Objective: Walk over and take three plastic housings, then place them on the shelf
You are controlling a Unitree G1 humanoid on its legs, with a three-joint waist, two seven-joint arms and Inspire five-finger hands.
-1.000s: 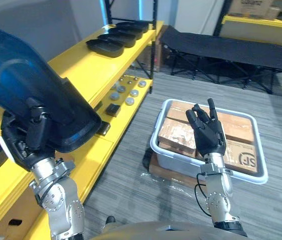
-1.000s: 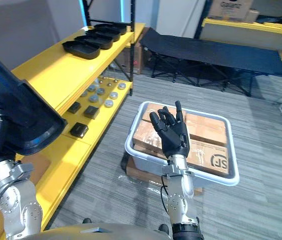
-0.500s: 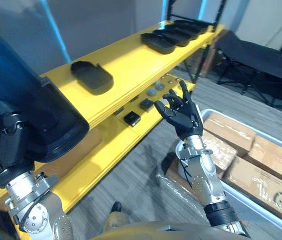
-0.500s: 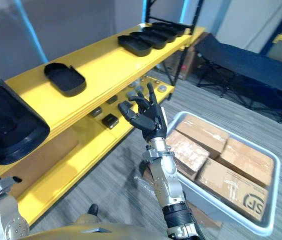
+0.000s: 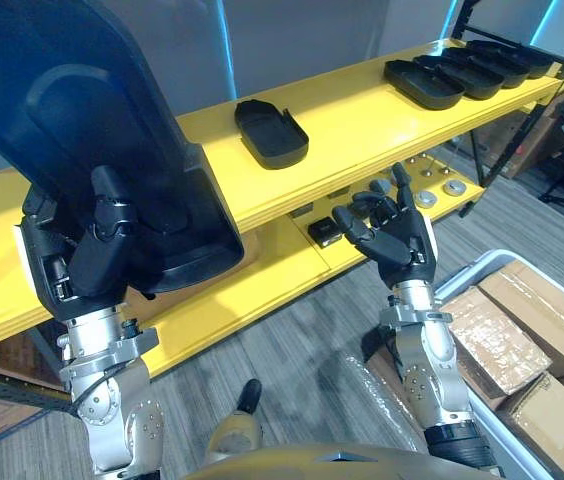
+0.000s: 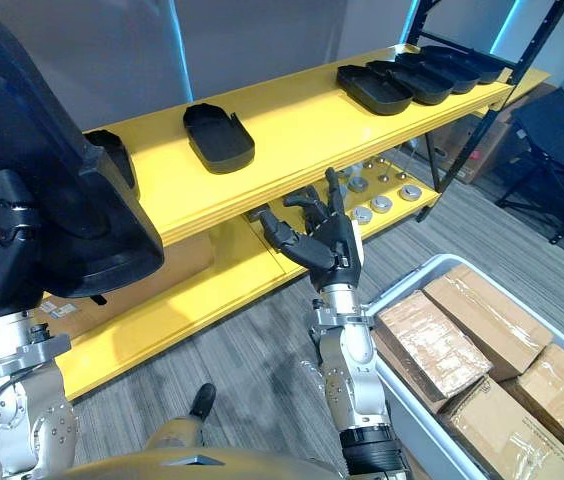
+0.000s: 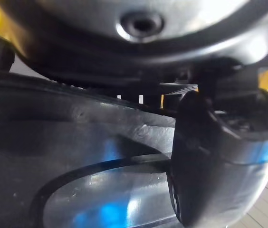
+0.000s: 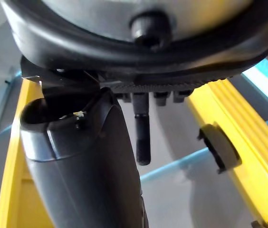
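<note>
- Left hand (image 5: 97,250): clenched round the housing (image 5: 82,110), raised nearest you.
- Right hand (image 5: 394,238): fingers spread, empty, beside the shelf.
- Shelf (image 5: 362,120): your view has swung from the bin (image 5: 467,272) to face it; placing looks next.
- On top: two separate housings (image 5: 270,132), a row (image 5: 467,70) beyond.

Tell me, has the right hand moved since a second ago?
Yes: the right hand has swung from over the grey bin toward the yellow shelf.
</note>
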